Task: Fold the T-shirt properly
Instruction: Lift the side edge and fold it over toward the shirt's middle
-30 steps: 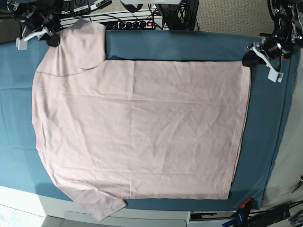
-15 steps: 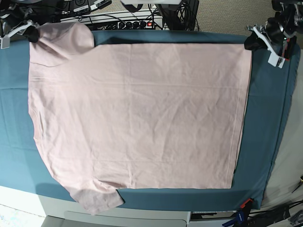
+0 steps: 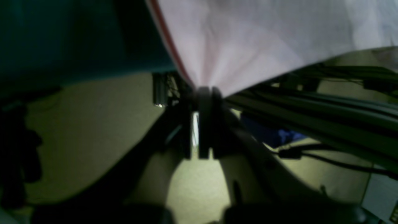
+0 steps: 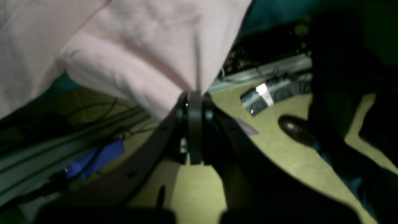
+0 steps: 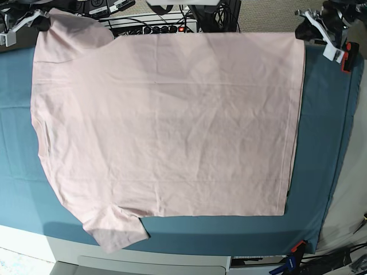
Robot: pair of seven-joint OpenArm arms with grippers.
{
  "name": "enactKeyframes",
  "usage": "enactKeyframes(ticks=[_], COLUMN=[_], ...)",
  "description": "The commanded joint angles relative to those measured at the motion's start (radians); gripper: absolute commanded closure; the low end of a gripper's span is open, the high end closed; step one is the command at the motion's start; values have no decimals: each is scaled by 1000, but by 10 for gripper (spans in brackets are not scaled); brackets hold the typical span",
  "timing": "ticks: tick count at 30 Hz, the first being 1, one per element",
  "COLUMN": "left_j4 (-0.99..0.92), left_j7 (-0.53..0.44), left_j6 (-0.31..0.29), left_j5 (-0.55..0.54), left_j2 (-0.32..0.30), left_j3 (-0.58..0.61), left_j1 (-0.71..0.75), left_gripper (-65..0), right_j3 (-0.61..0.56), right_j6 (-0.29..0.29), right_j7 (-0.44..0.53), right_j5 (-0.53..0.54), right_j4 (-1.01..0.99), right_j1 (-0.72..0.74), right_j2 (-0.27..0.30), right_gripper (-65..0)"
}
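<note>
Pinching T-shirt (image 5: pixel 166 120) corners at 11 and 1 o'clock, right gripper (image 4: pixel 194 93) and left gripper (image 3: pixel 206 90) held fabric taut, likely to spread it flat.

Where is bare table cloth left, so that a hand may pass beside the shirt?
The T-shirt covers most of the teal table cloth. Bare cloth: a wide strip beside the shirt's right edge, a narrow band along the front edge below it, and a patch left of it. The far edge is crowded: left gripper and right gripper hold the corners there.
</note>
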Motion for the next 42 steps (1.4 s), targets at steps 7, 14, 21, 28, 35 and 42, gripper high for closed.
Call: enactKeyframes(ticks=[7,14,21,28,35,42], left_j4=[15,18,18,18,18,20], left_j7=[1,6,10,34,24,4], left_j6=[-4,-4,-5,-28,-58,-75], left_j5=[-11,-12,-13,-32,-57,-61], left_j2=[-9,-9,-9,-9,-9,-10], left_j3=[-10,-10,-10,-10,-10,-10], left_j1=[65,110,166,169,161,57], left_gripper=[0,0,0,0,0,0], right_j3=[15,15,16,55,136,137], right_j6=[2,2,2,2,2,2], right_j7=[-14,-46,-60,-68,-61,-61], right_j5=[10,36,36,33,71,140], right_j4=[13,13,13,13,13,13], right_j1=[-72,-109,-143,-146,-145,-56], right_j2=[17,16,14,14,14,14], right_gripper=[0,0,0,0,0,0])
